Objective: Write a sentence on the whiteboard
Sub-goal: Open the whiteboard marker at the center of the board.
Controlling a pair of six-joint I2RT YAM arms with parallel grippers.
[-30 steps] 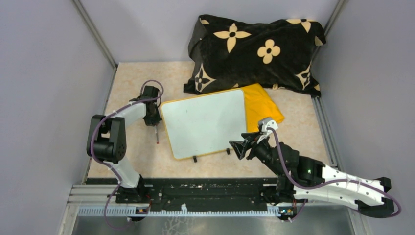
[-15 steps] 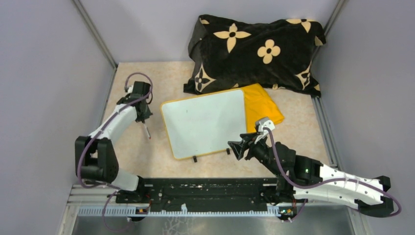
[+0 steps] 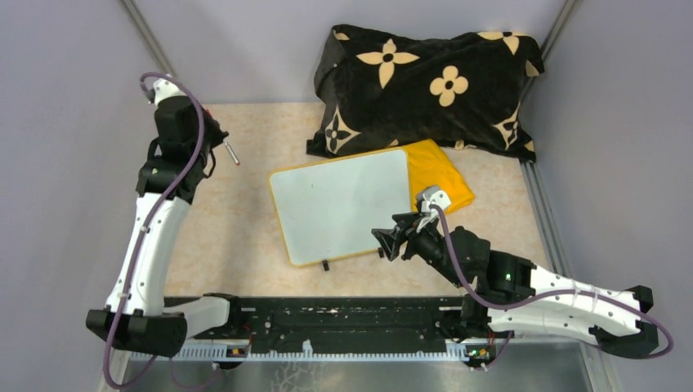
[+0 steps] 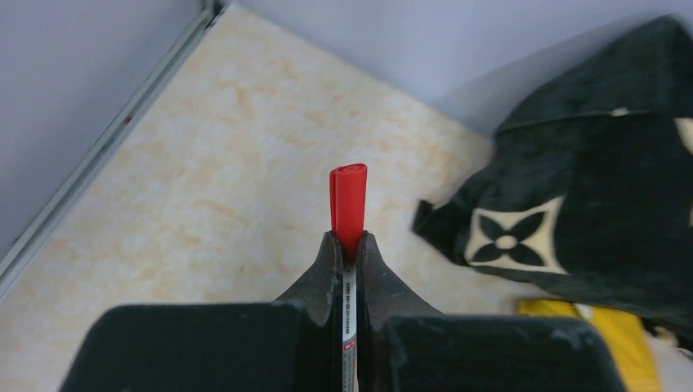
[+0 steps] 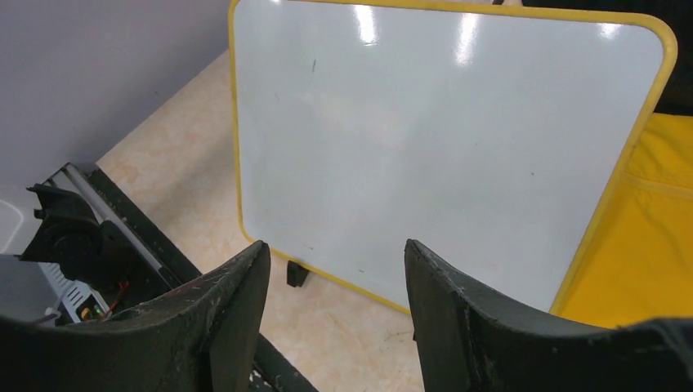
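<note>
The whiteboard [image 3: 339,204] [image 5: 441,139], white with a yellow rim and two black clip feet, lies flat mid-table. Its surface looks blank; no sentence shows on it. My left gripper [image 3: 219,145] [image 4: 349,241] is raised over the far left corner of the table, well away from the board. It is shut on a marker [image 3: 232,153] [image 4: 349,200] whose red cap sticks out past the fingertips. My right gripper [image 3: 386,241] [image 5: 335,249] stands open with nothing between its fingers, hovering at the board's near edge by the right clip foot [image 5: 296,273].
A black cushion with beige flowers [image 3: 425,82] [image 4: 588,204] lies at the back. A folded yellow cloth [image 3: 437,175] [image 5: 646,245] sits under the board's right edge. Grey walls close in both sides, and a black rail [image 3: 343,318] runs along the near edge.
My left arm has lifted and swung from beside the board's left edge to the far left corner, carrying the marker. The right gripper has edged slightly left along the board's near edge.
</note>
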